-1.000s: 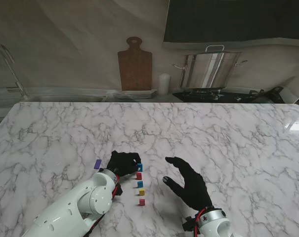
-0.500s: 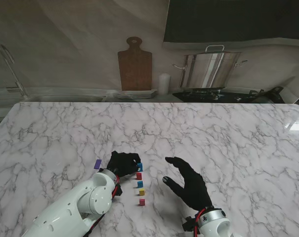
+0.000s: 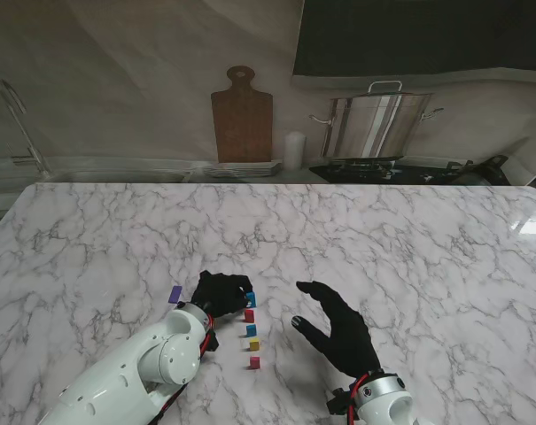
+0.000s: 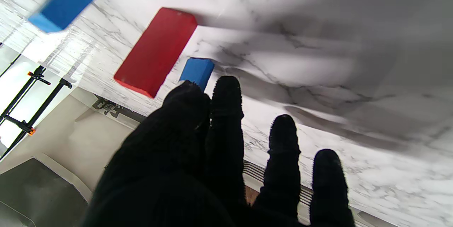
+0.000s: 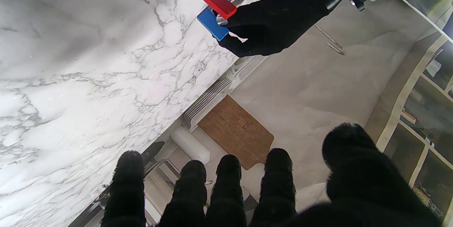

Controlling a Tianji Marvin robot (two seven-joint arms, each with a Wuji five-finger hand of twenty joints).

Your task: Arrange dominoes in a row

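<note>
**Far blue domino set at the head of the row**

A column of standing dominoes runs away from the robot on the marble table [image 3: 383,239]: magenta domino [image 3: 254,362] nearest, then yellow domino [image 3: 254,344], a blue domino [image 3: 251,330], red domino [image 3: 248,315], and the far blue domino [image 3: 250,299]. The far blue domino is pinched by the thumb and forefinger of the left hand [image 3: 221,291] — in the right wrist view the fingertips are seen closed on its edge, with the red piece just beside it. The right hand [image 3: 338,329] is held apart from the row, fingers spread, grasping nothing. A purple domino [image 3: 174,294] lies flat to the left, not yet placed.

The step is best finished by a slow parting of the fingers — a sideways drag is to be avoided, since the red neighbour is likely to be toppled.

Against the earlier frames nothing is seen to differ; both hands and every piece are unmoved.
</note>
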